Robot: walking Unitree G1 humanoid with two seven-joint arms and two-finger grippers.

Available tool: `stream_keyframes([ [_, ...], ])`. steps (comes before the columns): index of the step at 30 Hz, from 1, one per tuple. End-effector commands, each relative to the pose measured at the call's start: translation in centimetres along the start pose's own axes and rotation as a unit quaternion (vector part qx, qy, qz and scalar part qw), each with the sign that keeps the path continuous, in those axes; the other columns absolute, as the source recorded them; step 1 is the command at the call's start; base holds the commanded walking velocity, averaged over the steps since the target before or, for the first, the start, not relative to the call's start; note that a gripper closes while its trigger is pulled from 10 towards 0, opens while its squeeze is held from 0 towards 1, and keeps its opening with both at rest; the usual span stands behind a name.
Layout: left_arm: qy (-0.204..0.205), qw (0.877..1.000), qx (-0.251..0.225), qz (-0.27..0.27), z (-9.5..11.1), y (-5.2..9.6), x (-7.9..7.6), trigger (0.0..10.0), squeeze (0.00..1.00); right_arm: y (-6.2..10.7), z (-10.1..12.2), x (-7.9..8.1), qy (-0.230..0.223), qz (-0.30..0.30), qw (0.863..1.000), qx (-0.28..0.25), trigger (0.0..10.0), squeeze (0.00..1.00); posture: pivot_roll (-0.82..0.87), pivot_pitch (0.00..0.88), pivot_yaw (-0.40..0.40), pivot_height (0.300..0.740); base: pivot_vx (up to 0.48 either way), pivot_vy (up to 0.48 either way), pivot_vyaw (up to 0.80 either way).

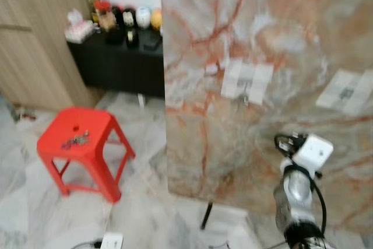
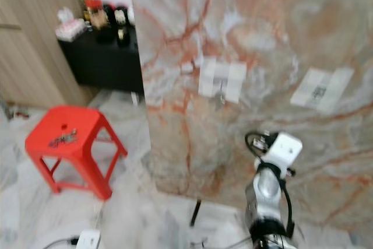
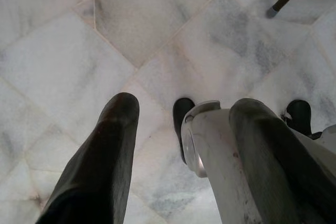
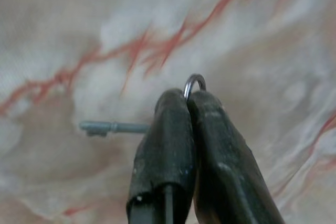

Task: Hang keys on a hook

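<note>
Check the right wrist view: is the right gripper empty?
No. The right gripper is pinched shut on a key ring, with a key sticking out sideways.

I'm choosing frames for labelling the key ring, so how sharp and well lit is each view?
Left eye and right eye views: softly blurred, evenly lit; the hook on the marble panel is smeared. Right wrist view: panel out of focus, but the right gripper and its key ring are fairly crisp, with a key beside it. Left wrist view: bright floor, left gripper dark but sharp.
</note>
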State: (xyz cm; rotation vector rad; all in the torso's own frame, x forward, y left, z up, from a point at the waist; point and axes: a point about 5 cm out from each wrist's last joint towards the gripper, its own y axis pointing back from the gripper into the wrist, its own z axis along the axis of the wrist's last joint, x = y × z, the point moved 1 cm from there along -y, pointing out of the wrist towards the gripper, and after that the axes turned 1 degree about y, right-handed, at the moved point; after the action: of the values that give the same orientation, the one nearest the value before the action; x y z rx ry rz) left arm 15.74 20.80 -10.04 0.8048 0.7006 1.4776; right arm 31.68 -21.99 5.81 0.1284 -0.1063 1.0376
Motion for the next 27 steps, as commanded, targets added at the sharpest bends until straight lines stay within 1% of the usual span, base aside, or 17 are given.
stream_keyframes([
  [1, -0.008, 1.000, 0.013, 0.000, -0.6, 0.1, 0.1, 10.0, 0.00, -0.5, 1.0, -0.4, -0.003, -0.017, 1.000, -0.024, 10.0, 0.00, 0.02, 0.000, -0.045, 0.740, 0.000, 0.000, 0.00],
  [4, -0.009, 1.000, 0.013, 0.000, -0.6, 0.1, 0.1, 10.0, 0.00, -0.7, 1.5, -0.8, 0.008, -0.031, 0.999, -0.036, 10.0, 0.00, 0.02, 0.000, -0.045, 0.740, 0.000, 0.000, 0.00],
  [5, -0.009, 1.000, 0.013, 0.001, -0.6, 0.1, 0.1, 10.0, 0.00, -0.7, 1.8, -0.9, 0.026, -0.032, 0.998, -0.046, 10.0, 0.00, 0.02, 0.000, -0.045, 0.740, 0.000, 0.000, 0.00],
  [6, -0.009, 1.000, 0.013, 0.001, -0.6, 0.1, 0.1, 10.0, 0.00, -0.7, 1.8, -0.9, 0.026, -0.032, 0.998, -0.046, 10.0, 0.00, 0.02, 0.000, -0.045, 0.740, 0.000, 0.000, 0.00],
  [7, -0.009, 1.000, 0.013, 0.001, -0.6, 0.1, 0.1, 10.0, 0.00, -0.8, 2.1, -0.9, 0.050, -0.032, 0.997, -0.057, 10.0, 0.00, 0.01, 0.000, -0.045, 0.740, 0.000, 0.000, 0.00],
  [9, -0.009, 1.000, 0.013, 0.001, -0.6, 0.1, 0.1, 10.0, 0.00, -0.9, 2.6, -0.8, 0.077, -0.033, 0.994, -0.074, 10.0, 0.00, 0.01, 0.000, -0.045, 0.740, 0.000, 0.000, 0.00],
  [10, -0.009, 1.000, 0.013, 0.001, -0.6, 0.1, 0.1, 10.0, 0.00, -0.9, 2.6, -0.8, 0.077, -0.033, 0.994, -0.074, 10.0, 0.00, 0.01, 0.000, -0.045, 0.740, 0.000, 0.000, 0.00],
  [11, -0.009, 1.000, 0.013, 0.001, -0.6, 0.1, 0.2, 10.0, 0.00, -1.0, 3.0, -0.6, 0.097, -0.032, 0.991, -0.089, 10.0, 0.00, 0.01, 0.000, -0.045, 0.740, 0.000, 0.000, 0.00],
  [14, -0.009, 1.000, 0.012, 0.001, -0.6, 0.1, 0.2, 10.0, 0.00, -1.1, 3.7, -0.2, 0.120, -0.029, 0.986, -0.110, 10.0, 0.00, 0.02, 0.000, -0.045, 0.740, 0.000, 0.000, 0.00],
  [16, -0.009, 1.000, 0.012, 0.002, -0.6, 0.1, 0.3, 10.0, 0.00, -1.2, 3.9, 0.0, 0.126, -0.025, 0.985, -0.115, 10.0, 0.00, 0.02, 0.000, -0.045, 0.740, 0.000, 0.000, 0.00],
  [18, -0.009, 1.000, 0.012, 0.002, -0.5, 0.1, 0.3, 10.0, 0.00, -1.2, 4.5, 0.3, 0.149, -0.021, 0.979, -0.137, 10.0, 0.00, 0.02, 0.000, -0.045, 0.740, 0.000, 0.000, 0.00],
  [20, -0.009, 1.000, 0.012, 0.001, -0.5, 0.1, 0.3, 10.0, 0.00, -1.2, 4.6, 0.4, 0.156, -0.022, 0.977, -0.143, 10.0, 0.00, 0.02, 0.000, -0.045, 0.740, 0.000, 0.000, 0.00],
  [22, -0.009, 1.000, 0.011, 0.000, -0.5, 0.1, 0.2, 10.0, 0.00, -1.2, 4.8, 0.3, 0.165, -0.035, 0.974, -0.149, 10.0, 0.00, 0.02, 0.000, -0.045, 0.740, 0.000, 0.000, 0.00],
  [26, -0.009, 1.000, 0.011, -0.001, -0.5, 0.1, 0.1, 10.0, 0.00, -1.2, 5.0, 0.3, 0.174, -0.038, 0.971, -0.156, 10.0, 0.00, 0.02, 0.000, -0.045, 0.740, 0.000, 0.000, 0.00],
  [27, -0.009, 1.000, 0.011, -0.001, -0.4, 0.1, 0.0, 10.0, 0.00, -1.2, 5.3, 0.2, 0.186, -0.042, 0.967, -0.167, 10.0, 0.00, 0.02, 0.000, -0.045, 0.740, 0.000, 0.000, 0.00],
])
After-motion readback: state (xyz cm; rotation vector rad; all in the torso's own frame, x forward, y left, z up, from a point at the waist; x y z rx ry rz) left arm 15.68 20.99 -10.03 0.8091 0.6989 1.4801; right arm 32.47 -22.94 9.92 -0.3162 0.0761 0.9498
